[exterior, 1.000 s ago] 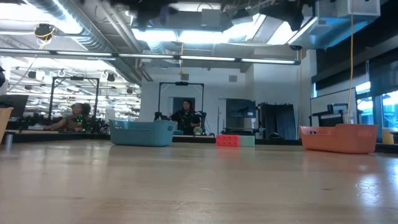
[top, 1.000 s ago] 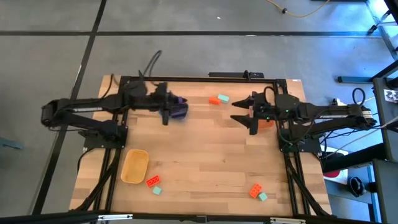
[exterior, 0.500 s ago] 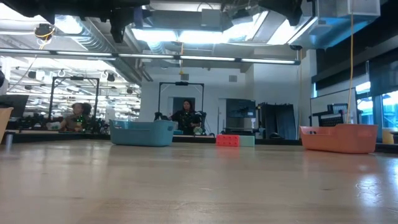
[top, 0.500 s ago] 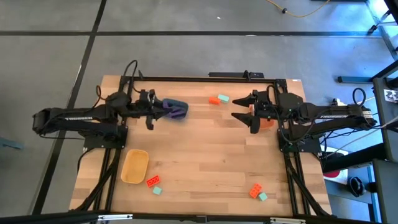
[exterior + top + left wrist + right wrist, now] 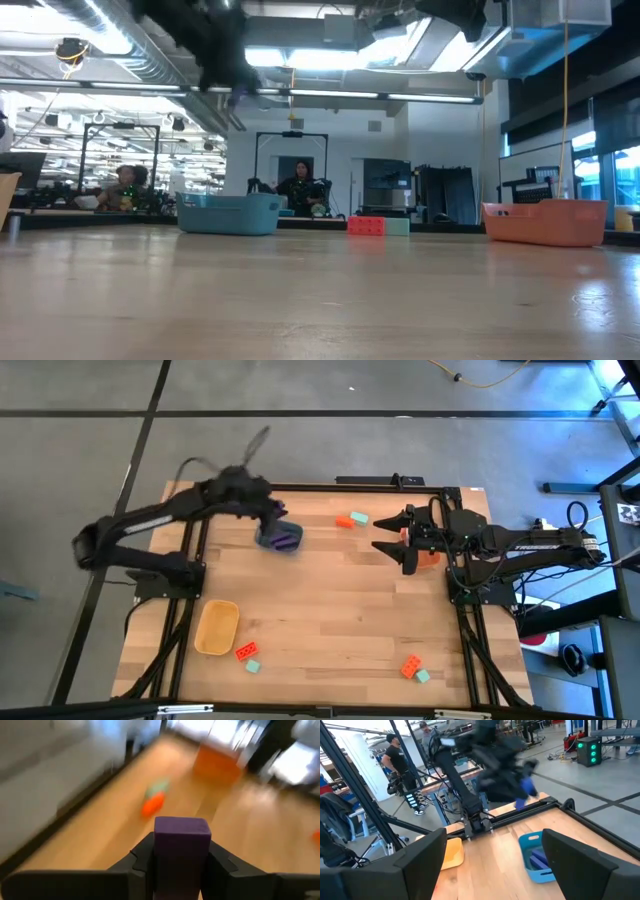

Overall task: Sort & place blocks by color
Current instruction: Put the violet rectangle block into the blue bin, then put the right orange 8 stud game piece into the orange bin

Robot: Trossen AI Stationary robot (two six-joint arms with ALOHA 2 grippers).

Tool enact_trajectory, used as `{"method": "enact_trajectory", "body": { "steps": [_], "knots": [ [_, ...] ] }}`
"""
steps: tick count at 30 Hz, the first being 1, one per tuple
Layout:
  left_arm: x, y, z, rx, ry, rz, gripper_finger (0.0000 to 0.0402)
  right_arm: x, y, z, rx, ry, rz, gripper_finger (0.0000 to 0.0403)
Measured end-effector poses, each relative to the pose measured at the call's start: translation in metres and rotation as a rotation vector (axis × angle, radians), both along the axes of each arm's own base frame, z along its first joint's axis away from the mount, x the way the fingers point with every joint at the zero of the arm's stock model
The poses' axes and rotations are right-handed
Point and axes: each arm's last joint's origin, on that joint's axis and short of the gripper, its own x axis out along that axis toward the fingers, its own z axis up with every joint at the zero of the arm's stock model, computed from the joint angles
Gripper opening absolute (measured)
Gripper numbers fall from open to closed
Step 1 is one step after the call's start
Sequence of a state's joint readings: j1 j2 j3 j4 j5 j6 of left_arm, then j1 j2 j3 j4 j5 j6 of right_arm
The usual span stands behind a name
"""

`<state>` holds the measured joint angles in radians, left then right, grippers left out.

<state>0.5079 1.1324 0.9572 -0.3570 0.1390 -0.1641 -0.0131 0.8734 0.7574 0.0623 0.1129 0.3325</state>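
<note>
My left gripper (image 5: pixel 268 515) hangs above the far edge of the blue tub (image 5: pixel 282 540), shut on a purple block (image 5: pixel 181 840). The right wrist view shows the tub (image 5: pixel 538 858) with purple pieces (image 5: pixel 537 861) inside. My right gripper (image 5: pixel 386 546) stands open in the air beside the orange tub (image 5: pixel 428 557), touching nothing. An orange-red and a mint block (image 5: pixel 351 519) lie together near the far edge. Two more such pairs (image 5: pixel 247 656) (image 5: pixel 415 669) lie near the front. My left gripper pinches the purple block by two opposite sides (image 5: pixel 160 851) between its two fingers. The block's end stands out past the fingertips. The fingers slant downward from the table's left. The block is lifted clear of the table and the tub.
A yellow tub (image 5: pixel 216 627) sits at the near left. The middle of the wooden table (image 5: pixel 330 610) is bare. In the low view, the blue tub (image 5: pixel 228 213), a block pair (image 5: pixel 378 226) and the orange tub (image 5: pixel 545 222) line the far side; people show in the room behind.
My left gripper drew back toward the table's left, then swung out toward the far edge over the blue tub and tipped its fingers downward. It stayed shut on the purple block throughout.
</note>
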Motion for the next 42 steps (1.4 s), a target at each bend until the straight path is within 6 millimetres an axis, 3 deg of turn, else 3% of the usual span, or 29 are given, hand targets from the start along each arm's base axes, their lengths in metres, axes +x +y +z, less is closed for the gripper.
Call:
{"method": "enact_trajectory", "body": {
  "steps": [6, 10, 15, 27, 35, 42],
  "knots": [
    [0.033, 0.036, -0.056, -0.168, 0.299, -0.061, 0.0093, 0.0, 0.0, -0.001, 0.0, 0.009, 0.0, 0.0328],
    [0.051, 0.038, -0.093, -0.239, 0.424, -0.086, 0.0093, 0.0, 0.0, -0.002, 0.0, 0.023, 0.0, 0.0328],
    [0.063, 0.035, -0.116, -0.199, 0.527, -0.058, 0.0093, 0.0, 0.0, -0.004, 0.0, 0.039, 0.0, 0.0328],
    [0.065, 0.038, -0.129, -0.159, 0.604, -0.021, 0.0094, 0.0, 0.0, -0.004, 0.0, 0.04, 0.0, 0.0328],
    [0.064, 0.039, -0.129, -0.144, 0.614, -0.004, 0.0188, 0.0, 0.0, -0.004, 0.0, 0.04, 0.0, 0.0328],
    [0.059, 0.039, -0.117, -0.176, 0.566, -0.001, 0.0213, 0.0, 0.0, -0.004, 0.0, 0.04, 0.0, 0.0328]
  ]
}}
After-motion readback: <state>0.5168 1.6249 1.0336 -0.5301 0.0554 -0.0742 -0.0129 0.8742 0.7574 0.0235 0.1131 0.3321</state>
